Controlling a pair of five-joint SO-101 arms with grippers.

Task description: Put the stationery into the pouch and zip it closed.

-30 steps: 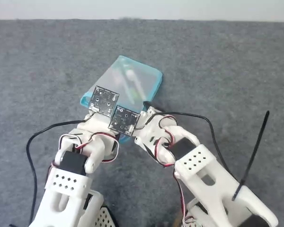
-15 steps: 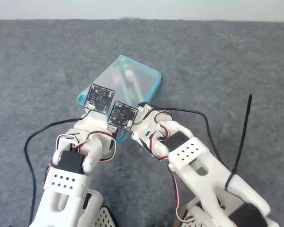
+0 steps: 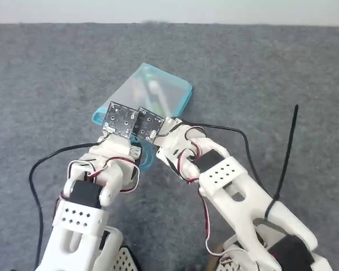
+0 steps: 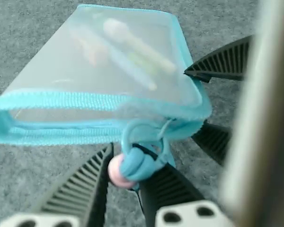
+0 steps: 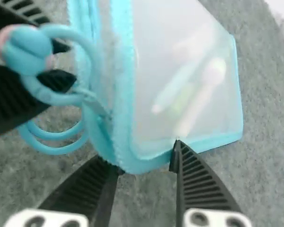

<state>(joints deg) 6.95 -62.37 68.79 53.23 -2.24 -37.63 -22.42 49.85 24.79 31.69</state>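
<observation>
a: from above, where's the pouch (image 3: 158, 93)?
b: on the grey desk (image 3: 271, 73). it's see-through with teal trim, and the stationery (image 3: 156, 95) is inside it. both arms meet over its near end.
a: and the left wrist view?
b: the left gripper (image 4: 128, 164) is pinched narrow on the zip pull (image 4: 138, 165), a blue cord knot with a pink bead, at the pouch's zip edge.
a: right wrist view?
b: the right gripper (image 5: 146, 158) straddles the pouch's corner beside the pull, a finger to each face. pens lie lengthwise within.
</observation>
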